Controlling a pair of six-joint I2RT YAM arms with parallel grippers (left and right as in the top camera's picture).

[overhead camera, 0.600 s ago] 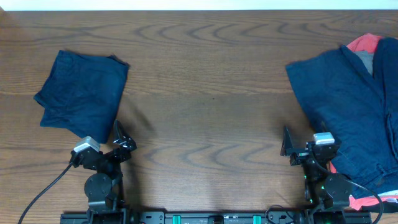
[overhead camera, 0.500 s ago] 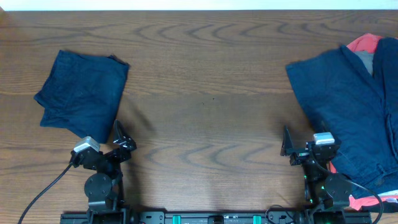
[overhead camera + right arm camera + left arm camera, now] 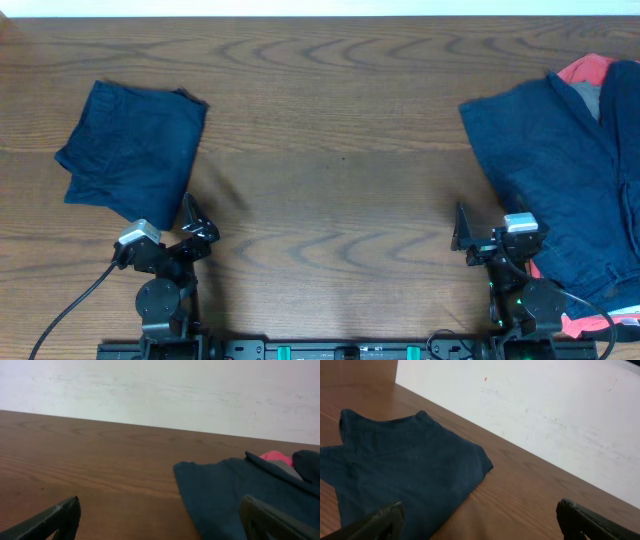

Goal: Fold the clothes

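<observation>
Overhead: folded shorts [image 3: 130, 150] just beyond spread left fingers [image 3: 190, 212]; navy pile [image 3: 560, 170] beside spread right fingers [image 3: 460, 228].

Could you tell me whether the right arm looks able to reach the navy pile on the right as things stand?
Probably yes. The right hand is open and empty, and the navy pile has its near edge close beside it, with only bare table between them.
</observation>
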